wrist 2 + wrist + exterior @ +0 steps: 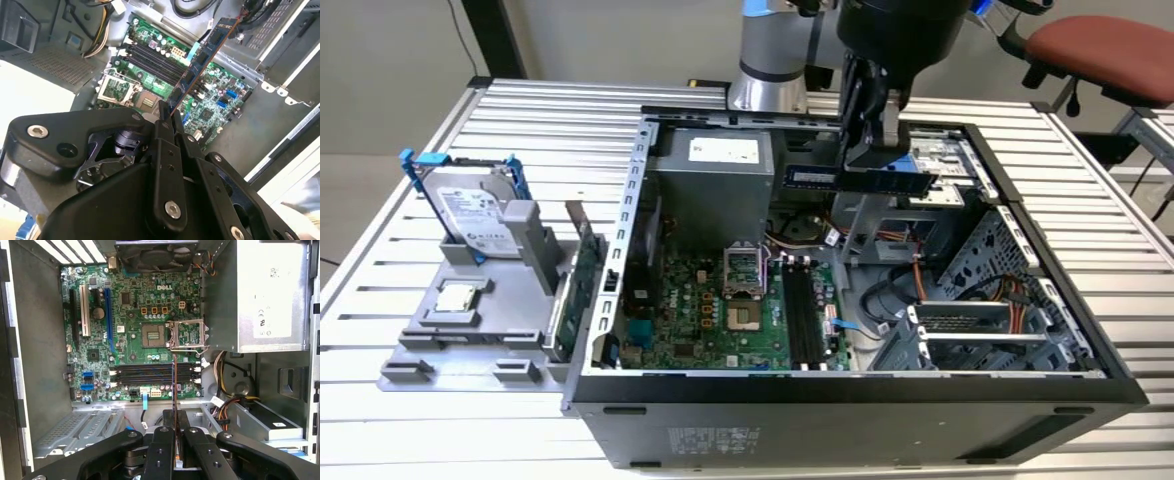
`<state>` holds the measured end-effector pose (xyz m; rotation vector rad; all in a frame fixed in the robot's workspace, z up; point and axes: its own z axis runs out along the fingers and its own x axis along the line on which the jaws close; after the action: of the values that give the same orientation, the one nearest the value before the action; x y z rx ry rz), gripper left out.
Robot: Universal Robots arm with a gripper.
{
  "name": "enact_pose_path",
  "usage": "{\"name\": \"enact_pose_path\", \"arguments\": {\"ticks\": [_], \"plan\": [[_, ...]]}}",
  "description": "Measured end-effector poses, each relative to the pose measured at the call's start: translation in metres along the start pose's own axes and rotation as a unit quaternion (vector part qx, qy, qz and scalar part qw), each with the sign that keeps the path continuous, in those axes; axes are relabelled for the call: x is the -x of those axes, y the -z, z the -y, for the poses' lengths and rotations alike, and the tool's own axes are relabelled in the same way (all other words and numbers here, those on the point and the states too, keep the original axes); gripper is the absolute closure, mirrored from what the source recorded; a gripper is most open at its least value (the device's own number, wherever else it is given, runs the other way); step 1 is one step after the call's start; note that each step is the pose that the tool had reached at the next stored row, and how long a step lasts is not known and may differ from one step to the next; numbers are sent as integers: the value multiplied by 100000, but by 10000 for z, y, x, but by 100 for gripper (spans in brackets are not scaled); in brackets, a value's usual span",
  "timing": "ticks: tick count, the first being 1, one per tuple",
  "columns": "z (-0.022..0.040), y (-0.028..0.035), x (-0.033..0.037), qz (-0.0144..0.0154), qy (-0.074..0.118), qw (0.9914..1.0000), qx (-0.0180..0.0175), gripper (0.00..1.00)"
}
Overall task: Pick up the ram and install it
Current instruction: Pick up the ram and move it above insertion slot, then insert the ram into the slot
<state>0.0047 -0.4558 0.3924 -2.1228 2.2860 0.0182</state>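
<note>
You had the claw [875, 163] pinching the ram [861, 180], which hung just under its fingertips. The memory slots [803, 312] lay well below the claw, untouched. The stick's long axis ran crosswise to them, judged near square.

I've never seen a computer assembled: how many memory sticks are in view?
1. The ram is clamped in the gripper, above the open computer case. The motherboard's memory slots look empty; others may be hidden.
</note>
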Motion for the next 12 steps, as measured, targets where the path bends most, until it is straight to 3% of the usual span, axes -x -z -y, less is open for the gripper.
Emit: {"name": "enact_pose_path", "arguments": {"ticks": [12], "plan": [[0, 0, 0, -22, -3107, 99952, -74, 100]]}}
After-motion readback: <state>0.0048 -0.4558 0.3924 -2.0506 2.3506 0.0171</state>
